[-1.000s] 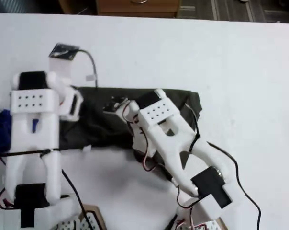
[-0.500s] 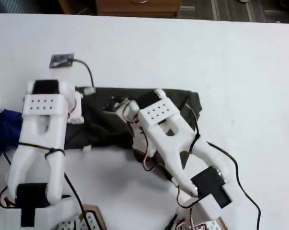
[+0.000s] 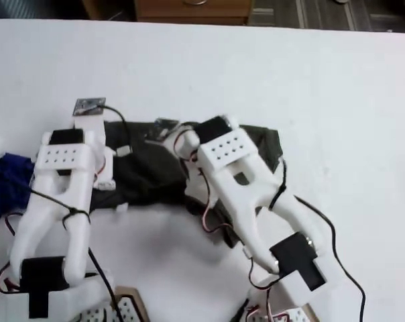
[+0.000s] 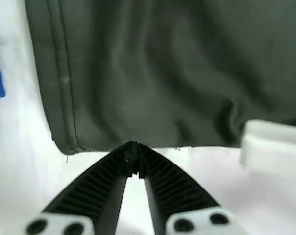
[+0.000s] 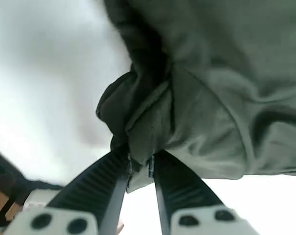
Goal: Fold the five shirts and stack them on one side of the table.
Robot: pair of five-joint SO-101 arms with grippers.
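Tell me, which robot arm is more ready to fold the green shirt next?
The right, probably. The right gripper pinches a bunched fold of the green shirt, so it could carry that over. The left gripper is shut with its tips only at the hem, and a grip there is unclear.

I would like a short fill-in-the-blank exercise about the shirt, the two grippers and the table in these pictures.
The right gripper is shut on a bunched fold of the dark ____ shirt.
The left gripper is ____, its tips at the shirt's hem.
The shirt lies on a ____ table.
Missing words: green; shut; white.
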